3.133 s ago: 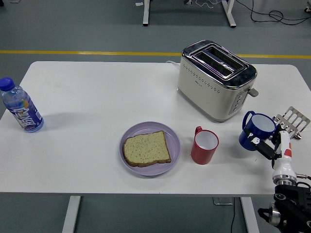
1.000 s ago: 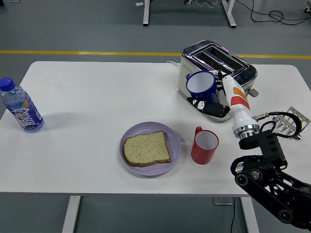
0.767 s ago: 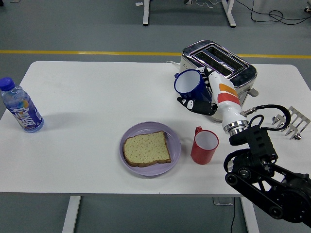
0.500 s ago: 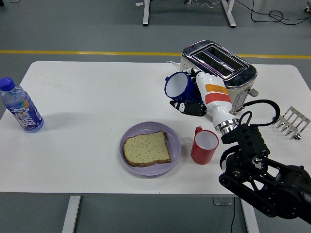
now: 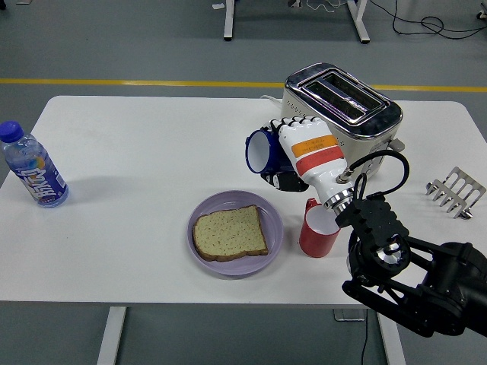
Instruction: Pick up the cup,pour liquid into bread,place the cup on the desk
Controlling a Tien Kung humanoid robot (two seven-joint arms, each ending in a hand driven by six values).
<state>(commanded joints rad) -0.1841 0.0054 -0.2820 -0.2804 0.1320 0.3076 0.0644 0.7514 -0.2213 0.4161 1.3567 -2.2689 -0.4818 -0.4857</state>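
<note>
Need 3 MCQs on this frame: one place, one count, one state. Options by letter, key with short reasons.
1. Where does the bread lie?
A. On the purple plate
B. In the toaster's slots
C. Beside the water bottle

2. How many cups are in view?
A. One
B. Two
C. Three

3. What state is the blue cup in?
A. Upright on the table
B. Tipped on its side in the right hand, mouth facing left
C. Stacked inside the red cup

Key:
1. A: the slice rests flat on the plate, left of the red cup; the toaster slots show no bread.
2. B: only the blue cup in the hand and the red cup standing on the table.
3. B: the fingers wrap the blue cup above the table, behind the plate, and its white inside shows toward the left.
</note>
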